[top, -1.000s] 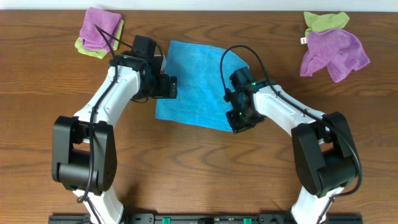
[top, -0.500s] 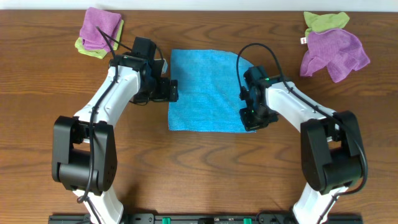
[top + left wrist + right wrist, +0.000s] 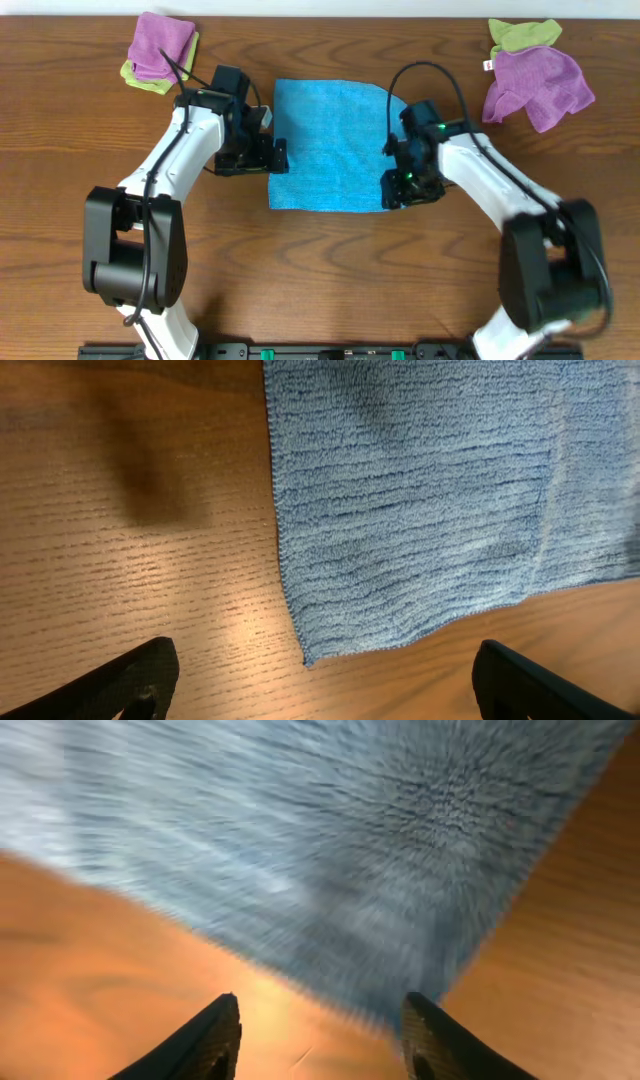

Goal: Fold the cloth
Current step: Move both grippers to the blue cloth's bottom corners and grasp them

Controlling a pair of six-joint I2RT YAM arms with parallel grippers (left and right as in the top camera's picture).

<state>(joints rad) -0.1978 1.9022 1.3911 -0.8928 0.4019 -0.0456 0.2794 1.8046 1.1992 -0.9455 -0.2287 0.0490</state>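
Left gripper (image 3: 322, 678) and right gripper (image 3: 318, 1032) gape empty, blue microfiber cloth (image 3: 330, 145) corners just ahead; best to pinch both evenly before lifting.

The cloth (image 3: 330, 145) lay flat on the surface (image 3: 320, 285), midway between its left and right sides and towards the far edge. The left pincer (image 3: 278, 155) stood just beside the cloth's left edge, close to the near-left corner. The right pincer (image 3: 390, 192) sat at the cloth's near-right corner. The left heap (image 3: 160, 50) of cloths rested at the far left of the surface, behind the left arm, and the right heap (image 3: 535, 70) rested at the far right, both well apart from the cloth.
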